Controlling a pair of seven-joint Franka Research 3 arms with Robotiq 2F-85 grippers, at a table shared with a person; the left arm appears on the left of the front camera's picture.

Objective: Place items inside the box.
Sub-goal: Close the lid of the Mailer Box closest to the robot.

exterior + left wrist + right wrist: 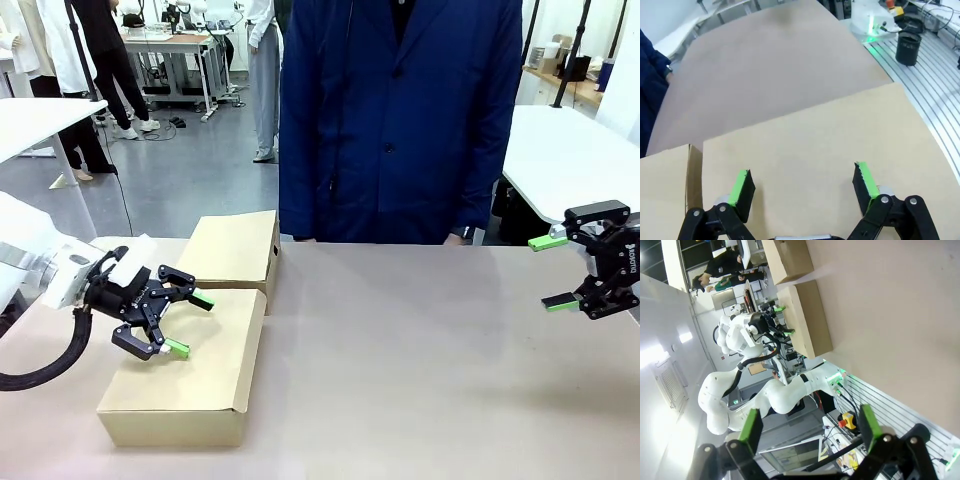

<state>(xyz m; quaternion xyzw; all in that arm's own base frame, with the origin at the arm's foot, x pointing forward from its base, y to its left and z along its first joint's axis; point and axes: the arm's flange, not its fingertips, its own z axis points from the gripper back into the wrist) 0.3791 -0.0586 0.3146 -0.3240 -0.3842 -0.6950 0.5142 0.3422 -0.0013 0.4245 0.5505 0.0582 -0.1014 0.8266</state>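
Observation:
The box is the wide, shallow brown cardboard one at the table's front left, with its flap lid lying shut. My left gripper hovers open just above that lid, nothing between its green pads; the left wrist view shows the left gripper over the plain lid of the box. My right gripper hangs open and empty at the far right, well away from the box. The right wrist view has the right gripper open, with the box far off. The stapler, knife, grey pouch and marker are out of view.
A smaller, narrower cardboard box stands right behind the big one, touching it. A person in a navy coat stands at the table's far edge. The brown table top stretches bare between the two grippers.

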